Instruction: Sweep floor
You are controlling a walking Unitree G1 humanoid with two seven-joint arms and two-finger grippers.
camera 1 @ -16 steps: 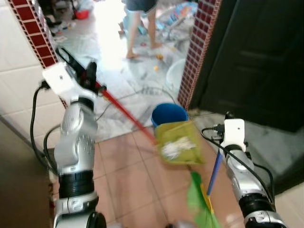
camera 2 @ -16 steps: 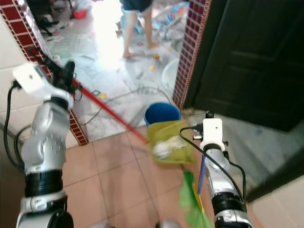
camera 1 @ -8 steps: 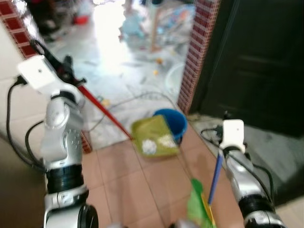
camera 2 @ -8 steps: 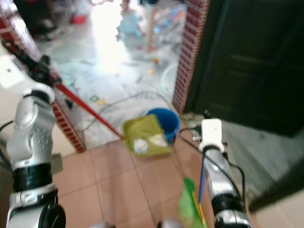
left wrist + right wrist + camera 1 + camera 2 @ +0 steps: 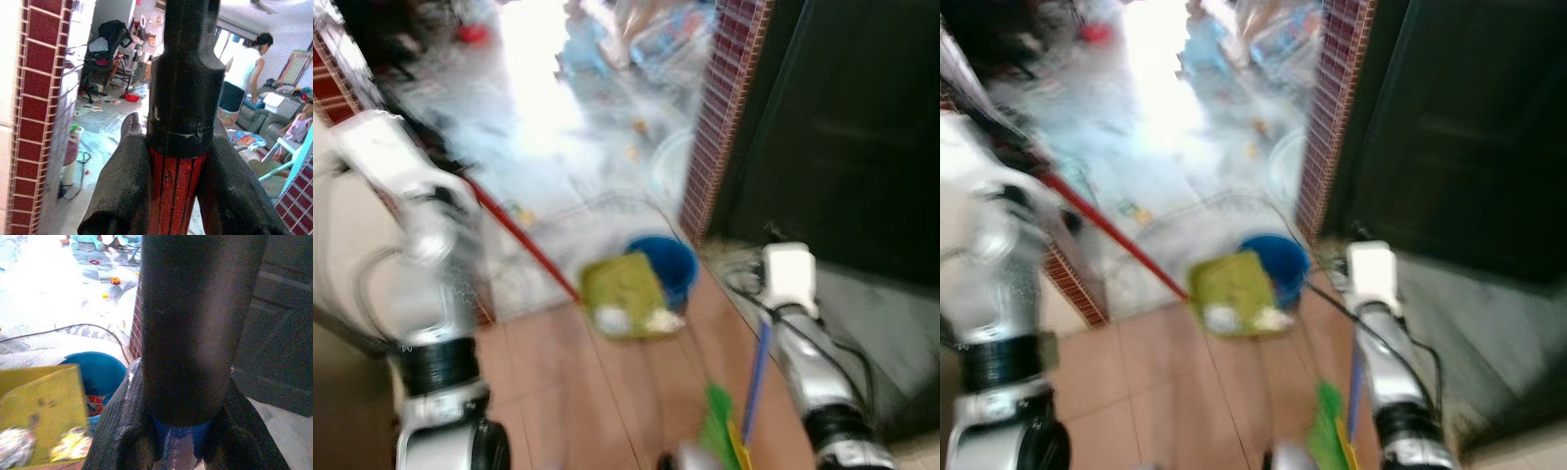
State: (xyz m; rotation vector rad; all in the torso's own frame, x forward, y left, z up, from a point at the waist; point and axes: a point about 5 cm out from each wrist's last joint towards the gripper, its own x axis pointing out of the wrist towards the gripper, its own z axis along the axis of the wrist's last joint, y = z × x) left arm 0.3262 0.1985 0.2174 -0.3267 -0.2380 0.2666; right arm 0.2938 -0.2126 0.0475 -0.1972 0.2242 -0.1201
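My left gripper [image 5: 176, 196] is shut on the red handle [image 5: 524, 240] of a yellow-green dustpan [image 5: 622, 289]. The pan hangs low over the tiles, just left of a blue bucket [image 5: 674, 264], and white paper wads [image 5: 612, 318] lie in it. My right gripper [image 5: 178, 440] is shut on the black grip of a blue broom handle [image 5: 756, 372]. The broom's green bristles [image 5: 717, 431] rest on the floor near my feet. Both eye views are blurred.
A red brick pillar [image 5: 724, 108] and a dark door [image 5: 842, 127] stand to the right. A cable and a white basin [image 5: 668, 162] lie on the bright littered floor beyond the bucket. A person [image 5: 237, 73] stands in the far room.
The dustpan has swung from the bucket's right front to its left side. My left arm has moved out to the left. The picture has shifted and blurred.
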